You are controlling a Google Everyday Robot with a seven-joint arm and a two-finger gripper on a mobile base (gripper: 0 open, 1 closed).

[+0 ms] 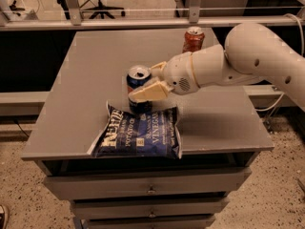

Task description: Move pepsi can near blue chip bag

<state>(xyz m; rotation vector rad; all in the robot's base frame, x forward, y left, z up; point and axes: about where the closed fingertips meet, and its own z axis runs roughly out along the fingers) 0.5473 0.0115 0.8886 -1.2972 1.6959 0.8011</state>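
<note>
The pepsi can (137, 76) stands upright on the grey cabinet top (81, 89), touching the back edge of the blue chip bag (138, 135). The bag lies flat at the front edge, its white lettering facing up. My gripper (143, 83) reaches in from the right and is opening around the pepsi can, with one cream finger (148, 91) across the can's front and the other behind it. The finger hides the can's middle front.
An orange-red soda can (193, 38) stands at the back right of the top, behind my arm (248, 56). Drawers sit below the front edge. A metal rail runs behind the cabinet, and a cable hangs at the right.
</note>
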